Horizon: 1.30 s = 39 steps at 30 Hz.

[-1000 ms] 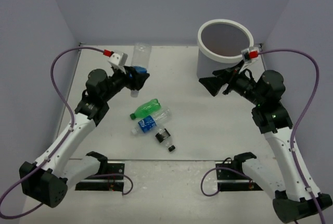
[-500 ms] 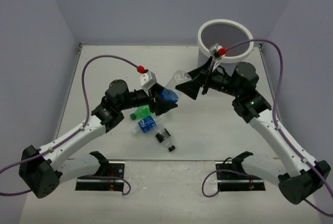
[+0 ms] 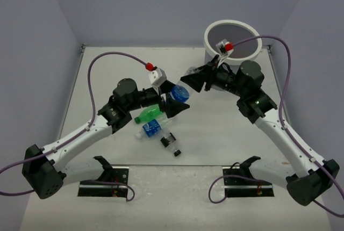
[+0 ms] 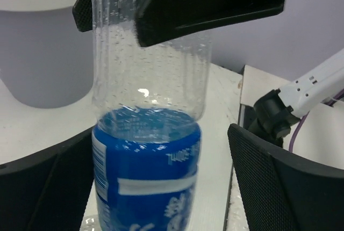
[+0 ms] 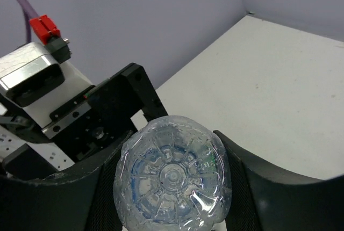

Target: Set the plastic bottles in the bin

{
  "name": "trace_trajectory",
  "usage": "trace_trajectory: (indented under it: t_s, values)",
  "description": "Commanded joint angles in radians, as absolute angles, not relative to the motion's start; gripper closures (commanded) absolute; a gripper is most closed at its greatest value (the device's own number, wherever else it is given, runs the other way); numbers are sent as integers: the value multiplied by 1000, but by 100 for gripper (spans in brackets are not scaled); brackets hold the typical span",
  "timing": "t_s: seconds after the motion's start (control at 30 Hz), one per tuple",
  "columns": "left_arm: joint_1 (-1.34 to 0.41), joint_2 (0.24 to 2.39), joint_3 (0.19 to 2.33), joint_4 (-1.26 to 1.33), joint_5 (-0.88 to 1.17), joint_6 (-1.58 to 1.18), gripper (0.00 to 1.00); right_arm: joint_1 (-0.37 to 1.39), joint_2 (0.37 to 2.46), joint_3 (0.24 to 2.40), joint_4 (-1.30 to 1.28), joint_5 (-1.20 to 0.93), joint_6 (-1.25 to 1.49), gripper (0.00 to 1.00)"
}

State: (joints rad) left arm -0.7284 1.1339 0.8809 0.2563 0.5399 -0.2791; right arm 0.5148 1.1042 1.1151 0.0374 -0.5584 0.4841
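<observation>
Blue-labelled bottle, above mid-bench, now passes to the right hand, clamped round its base; left hand has spread open (bin waits, far-right corner).

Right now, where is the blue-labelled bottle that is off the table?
In the top view, near the centre: the blue-labelled bottle hangs between the left pincer and the right pincer, beside the green bottle and near-left of the bin.
</observation>
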Motion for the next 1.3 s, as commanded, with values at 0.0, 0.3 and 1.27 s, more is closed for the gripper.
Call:
trace_trajectory:
  t_s: [0.0, 0.3, 1.27]
  values:
    - [-733, 1109, 972, 193, 421, -261, 0, 507, 1098, 1228, -33, -331, 391, 100]
    - [-731, 1029, 958, -192, -248, -404, 0, 327, 1290, 1610, -222, 197, 252, 100]
    - [-605, 1347, 852, -284, -173, -308, 0, 212, 1375, 1769, -411, 133, 179, 1]
